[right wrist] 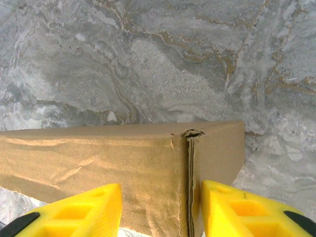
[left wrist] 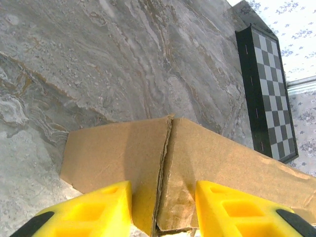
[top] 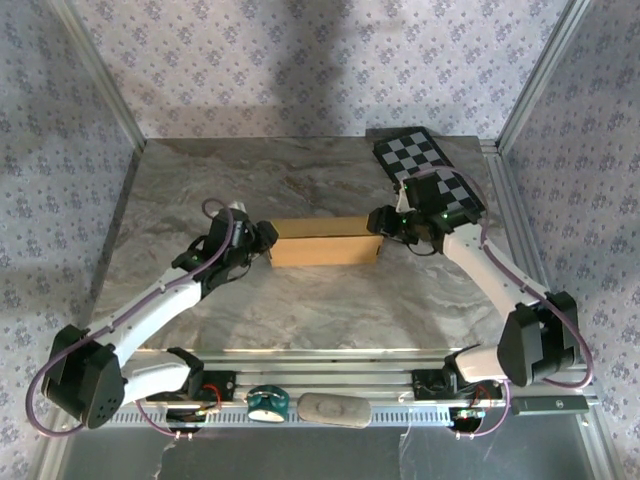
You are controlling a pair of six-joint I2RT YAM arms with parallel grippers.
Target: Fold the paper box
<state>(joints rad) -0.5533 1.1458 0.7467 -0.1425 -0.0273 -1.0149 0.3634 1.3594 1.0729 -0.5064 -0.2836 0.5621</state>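
Observation:
The paper box [top: 325, 243] is a brown cardboard box, folded up and lying mid-table with its long side across. My left gripper [top: 267, 243] is at its left end. In the left wrist view the yellow fingers [left wrist: 98, 210] straddle a box [left wrist: 113, 158] corner where two walls meet at a ragged seam, without gripping the box. My right gripper [top: 384, 227] is at the right end. In the right wrist view its fingertips [right wrist: 232, 210] stand apart either side of the box [right wrist: 98, 158] corner seam, slightly clear of it.
A black-and-grey checkerboard panel [top: 430, 175] lies at the back right, just behind the right arm. On the near metal rail sit a teal round item [top: 268, 402] and a grey oval one [top: 333, 409]. Bare marbled tabletop [top: 300, 190] surrounds the box.

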